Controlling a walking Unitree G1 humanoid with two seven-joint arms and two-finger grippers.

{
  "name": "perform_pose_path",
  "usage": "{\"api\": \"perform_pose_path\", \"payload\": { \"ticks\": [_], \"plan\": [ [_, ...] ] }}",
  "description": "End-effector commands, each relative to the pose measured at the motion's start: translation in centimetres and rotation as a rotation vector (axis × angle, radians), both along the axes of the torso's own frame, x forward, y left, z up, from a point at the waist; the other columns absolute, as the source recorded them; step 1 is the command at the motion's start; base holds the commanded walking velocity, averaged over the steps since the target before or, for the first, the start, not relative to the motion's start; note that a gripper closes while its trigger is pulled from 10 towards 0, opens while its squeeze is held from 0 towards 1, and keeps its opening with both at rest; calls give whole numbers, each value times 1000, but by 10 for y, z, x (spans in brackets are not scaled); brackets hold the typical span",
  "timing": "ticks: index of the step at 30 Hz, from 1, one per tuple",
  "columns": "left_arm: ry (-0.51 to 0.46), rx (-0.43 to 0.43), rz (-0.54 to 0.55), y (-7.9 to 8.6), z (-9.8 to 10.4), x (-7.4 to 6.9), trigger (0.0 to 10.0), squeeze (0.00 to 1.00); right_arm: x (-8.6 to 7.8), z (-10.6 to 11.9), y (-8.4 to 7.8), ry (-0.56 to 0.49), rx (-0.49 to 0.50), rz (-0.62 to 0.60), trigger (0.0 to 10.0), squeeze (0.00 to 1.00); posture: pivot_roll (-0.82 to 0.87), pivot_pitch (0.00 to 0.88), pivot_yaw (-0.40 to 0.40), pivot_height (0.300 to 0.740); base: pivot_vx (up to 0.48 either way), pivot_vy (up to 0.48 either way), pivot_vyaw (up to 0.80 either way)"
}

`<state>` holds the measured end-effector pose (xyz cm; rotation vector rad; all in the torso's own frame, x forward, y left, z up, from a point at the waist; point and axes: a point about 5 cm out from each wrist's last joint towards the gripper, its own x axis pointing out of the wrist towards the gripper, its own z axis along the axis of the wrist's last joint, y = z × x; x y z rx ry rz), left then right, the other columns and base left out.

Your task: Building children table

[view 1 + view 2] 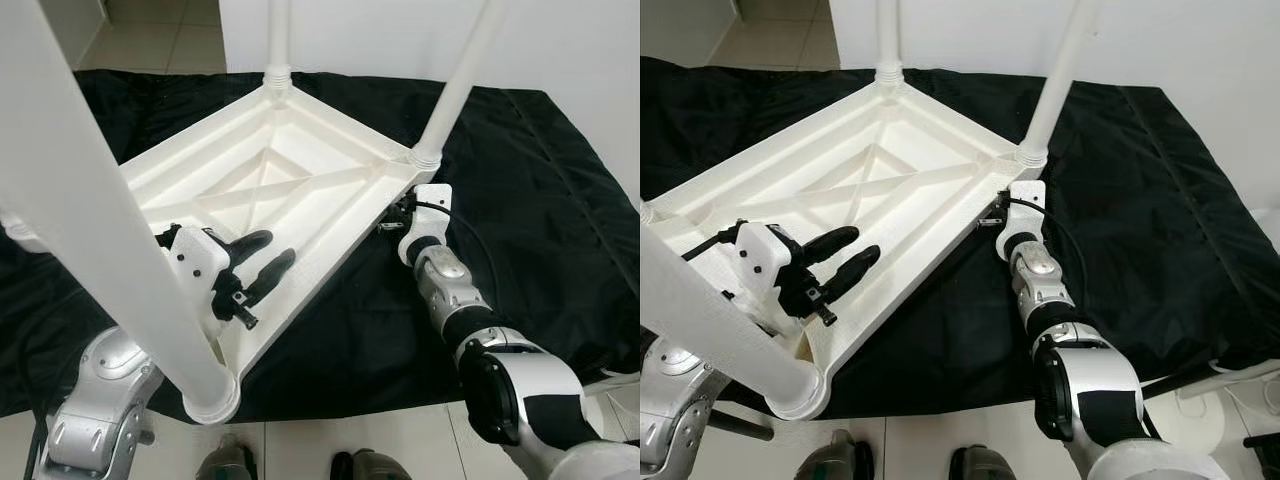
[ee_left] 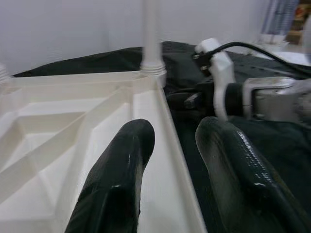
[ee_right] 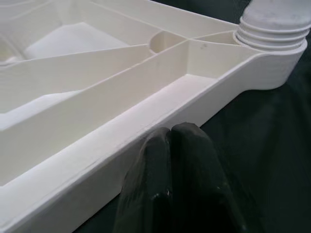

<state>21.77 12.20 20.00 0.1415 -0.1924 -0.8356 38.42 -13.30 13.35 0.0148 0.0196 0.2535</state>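
Smooth white table leg (image 1: pixel 90 230) nearest, left end effector (image 1: pixel 262 262) wide (right end effector (image 3: pixel 171 133) closed) beside ribbed tabletop (image 1: pixel 300 170).

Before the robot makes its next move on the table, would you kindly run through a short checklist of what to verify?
1. Tabletop lies upside down on the black cloth: ok.
2. Legs seated in the corner sockets, such as the leg by the right gripper: ok for those in view.
3. Left gripper jaws open, above the tabletop: ok.
4. Right gripper jaws shut, against the rim's outer edge: ok.
5. Legs screwed fully tight: cannot tell.
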Motion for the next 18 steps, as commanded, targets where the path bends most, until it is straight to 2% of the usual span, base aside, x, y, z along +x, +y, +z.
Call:
{"api": "perform_pose_path", "payload": {
  "ticks": [1, 3, 10, 17, 18],
  "plan": [
    [13, -5, -52, -8, 0, -6, 10000, 0, 2, 7, 17, -20, -4, 105, 10000, 0, 127, 112, -48, 740, 0, 0, 0],
    [45, 31, -106, -14, -2, -13, 10000, 0, 4, 14, 20, -34, 0, 160, 10000, 0, 121, 117, -41, 740, 0, 0, 0],
    [85, 77, -148, -16, -3, -21, 10000, 0, 8, 27, 28, -64, 10, 231, 10000, 0, 130, 112, -44, 740, 0, 0, 0],
    [59, 108, -120, -12, 2, -18, 10000, 0, 11, 33, 25, -92, 15, 174, 10000, 0, 137, 105, -44, 740, 0, 0, 0],
    [47, 126, -87, -6, 3, -14, 10000, 0, 11, 34, 19, -114, 30, 140, 10000, 0, 137, 105, -44, 740, 0, 0, 0]
  ]
}}
